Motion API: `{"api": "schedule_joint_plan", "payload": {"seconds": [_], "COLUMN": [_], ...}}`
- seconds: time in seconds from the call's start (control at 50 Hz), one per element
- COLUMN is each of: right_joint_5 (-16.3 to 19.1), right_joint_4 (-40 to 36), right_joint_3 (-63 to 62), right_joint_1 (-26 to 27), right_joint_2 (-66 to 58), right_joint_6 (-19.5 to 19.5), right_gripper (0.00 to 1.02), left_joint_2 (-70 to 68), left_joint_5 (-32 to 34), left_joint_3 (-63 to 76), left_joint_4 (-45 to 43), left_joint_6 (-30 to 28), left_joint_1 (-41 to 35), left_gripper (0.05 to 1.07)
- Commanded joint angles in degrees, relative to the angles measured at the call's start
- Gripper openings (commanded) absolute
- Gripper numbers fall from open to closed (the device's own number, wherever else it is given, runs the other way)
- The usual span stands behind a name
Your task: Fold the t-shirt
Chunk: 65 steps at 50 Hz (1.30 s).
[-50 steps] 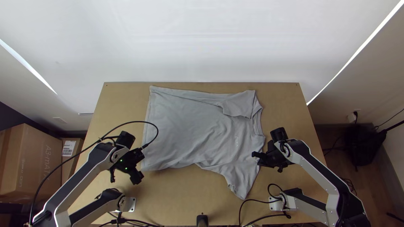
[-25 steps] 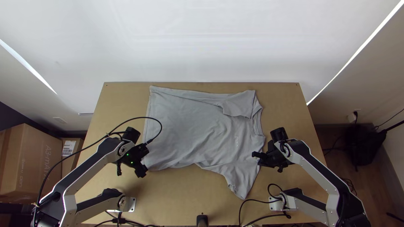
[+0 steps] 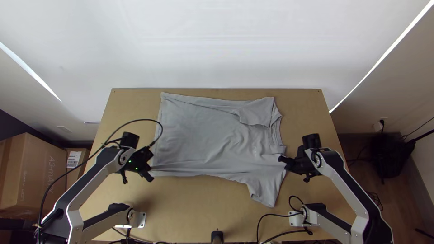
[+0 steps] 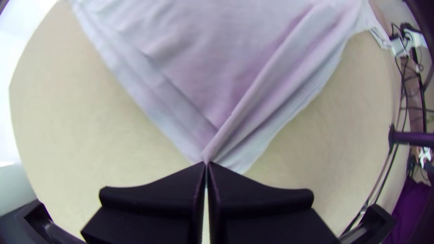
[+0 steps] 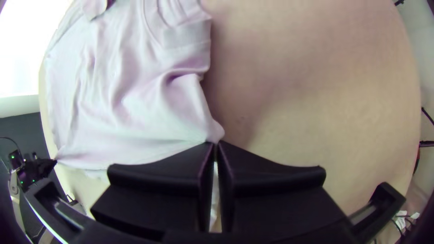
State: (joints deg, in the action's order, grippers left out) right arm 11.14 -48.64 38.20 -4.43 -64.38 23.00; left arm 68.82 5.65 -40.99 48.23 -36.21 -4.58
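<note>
Gripping, left side: my left gripper (image 3: 150, 170) has its jaws together on the t-shirt (image 3: 203, 135), pinching the near corner beside the hem (image 3: 158, 122).
Left wrist finding: a raised ridge of cloth runs out from between the fingertips; a lower layer shows past it on the table, reaching close to the black fingers (image 4: 149, 199).
Gripping, right side: my right gripper (image 3: 280, 159) has its jaws clamped on cloth at the near shoulder, just beside the collar (image 3: 275, 131).
Right wrist finding: the pinched cloth comes to a small peak at the fingertips, with creases fanning away from it; pale cloth also shows through the narrow slot between the fingers.
Span between jaws: I note the near side of the body drawn in a fairly straight line from one gripper to the other, with long creases alongside.
Garment position: mid-table on the light wooden table (image 3: 226, 210), spread out, hem toward the left arm, collar toward the right arm.
Far sleeve (image 3: 258, 111): folded in over the body, clear of both jaws.
Near sleeve (image 3: 266, 192): laid out toward the table's near edge, on the near side of my right grip.
</note>
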Motion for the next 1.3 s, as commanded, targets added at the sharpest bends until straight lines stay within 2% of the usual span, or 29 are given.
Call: {"api": "schedule_joint_plan", "payload": {"seconds": [0.0, 0.14, 0.34, 0.46, 0.6, 0.78, 0.96, 1.12, 1.28], "right_joint_5": [-1.47, -3.31, -3.4, -3.49, -3.58, -3.58, -3.67, -5.77, -8.24], "right_joint_4": [-0.05, 0.13, 0.92, 4.79, 8.39, 12.26, 13.05, 12.52, 13.66], "right_joint_3": [2.06, 3.2, 10.06, 15.24, 24.73, 41.87, 61.03, 76.41, 87.14], "right_joint_1": [3.11, 3.99, 1.26, 0.03, 0.65, 2.93, 3.81, 2.58, 1.44], "right_joint_2": [1.36, 2.86, 7.16, 7.16, 3.21, -5.41, -15.6, -22.9, -24.74], "right_joint_6": [-2.44, -2.88, -1.91, -2.53, -5.43, -8.5, -8.24, -8.24, -8.15], "right_gripper": [0.02, 0.02, 0.02, 0.02, 0.02, 0.02, 0.02, 0.02, 0.02], "left_joint_2": [-2.99, -4.13, -5.1, -6.24, -9.75, -5.18, 0.7, 5.01, 5.63], "left_joint_5": [0.68, 0.85, 0.94, 0.41, -3.1, -8.9, -10.04, -12.07, -14.53], "left_joint_3": [-1.37, -2.78, -12.18, -16.49, -18.42, -29.23, -40.66, -51.29, -58.5], "left_joint_4": [-0.59, -2.08, -2.7, -9.91, -25.38, -29.07, -30.12, -33.46, -36.45], "left_joint_6": [-3.43, -3.17, 9.49, 17.31, 25.22, 31.02, 31.99, 31.55, 31.28], "left_joint_1": [3.61, 5.55, 3.61, 3.44, 3.7, 4.32, 5.37, 6.51, 7.13], "left_gripper": [0.08, 0.08, 0.08, 0.08, 0.08, 0.08, 0.08, 0.08, 0.08]}}
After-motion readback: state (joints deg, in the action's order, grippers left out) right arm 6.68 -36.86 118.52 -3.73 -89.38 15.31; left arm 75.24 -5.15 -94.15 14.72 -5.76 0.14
